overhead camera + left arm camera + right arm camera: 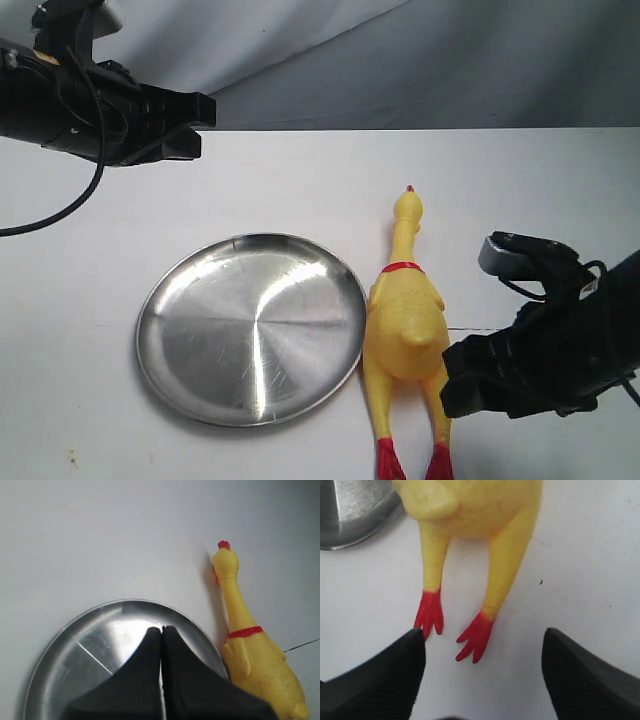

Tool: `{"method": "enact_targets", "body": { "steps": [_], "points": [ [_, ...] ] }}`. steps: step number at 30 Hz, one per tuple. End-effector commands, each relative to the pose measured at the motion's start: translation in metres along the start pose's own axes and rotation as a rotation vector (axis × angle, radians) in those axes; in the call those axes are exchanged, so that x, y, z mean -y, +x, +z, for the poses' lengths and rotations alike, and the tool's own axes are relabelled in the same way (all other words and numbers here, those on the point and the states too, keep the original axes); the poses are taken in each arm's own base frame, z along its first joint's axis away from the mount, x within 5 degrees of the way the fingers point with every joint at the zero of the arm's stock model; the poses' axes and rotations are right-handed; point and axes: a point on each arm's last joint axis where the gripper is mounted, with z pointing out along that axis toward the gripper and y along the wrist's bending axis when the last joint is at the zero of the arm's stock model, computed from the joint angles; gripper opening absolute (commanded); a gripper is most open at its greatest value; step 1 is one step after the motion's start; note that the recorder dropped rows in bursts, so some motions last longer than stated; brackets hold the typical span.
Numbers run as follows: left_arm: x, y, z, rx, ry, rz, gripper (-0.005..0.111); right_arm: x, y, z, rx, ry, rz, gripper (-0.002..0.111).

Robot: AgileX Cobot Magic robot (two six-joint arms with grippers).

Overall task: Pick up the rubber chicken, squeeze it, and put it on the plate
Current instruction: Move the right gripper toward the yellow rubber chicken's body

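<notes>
The jaws of the left gripper (161,630) are shut tight together and hold nothing, up over the far left of the tabletop (300,180). The jaws of the right gripper (483,634) are wide apart and hold nothing, close to the leg end of the rubber chicken (404,325). On the big white tabletop sits the round shiny plate (251,328), and the rubber chicken lies flat just beside the plate's right rim, with its head pointing away and its red feet at the near edge.
</notes>
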Motion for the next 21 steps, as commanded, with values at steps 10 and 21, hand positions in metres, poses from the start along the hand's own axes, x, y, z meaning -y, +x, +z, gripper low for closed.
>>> {"method": "enact_targets", "body": {
  "steps": [10,21],
  "points": [
    [-0.002,-0.004,-0.001,0.023,-0.033,0.089,0.000,-0.068,-0.033,-0.039,0.040,0.257,-0.096,0.057],
    [-0.002,-0.005,-0.001,0.030,-0.036,0.091,0.000,-0.059,-0.033,-0.005,-0.048,0.345,-0.069,0.066]
  ]
}}
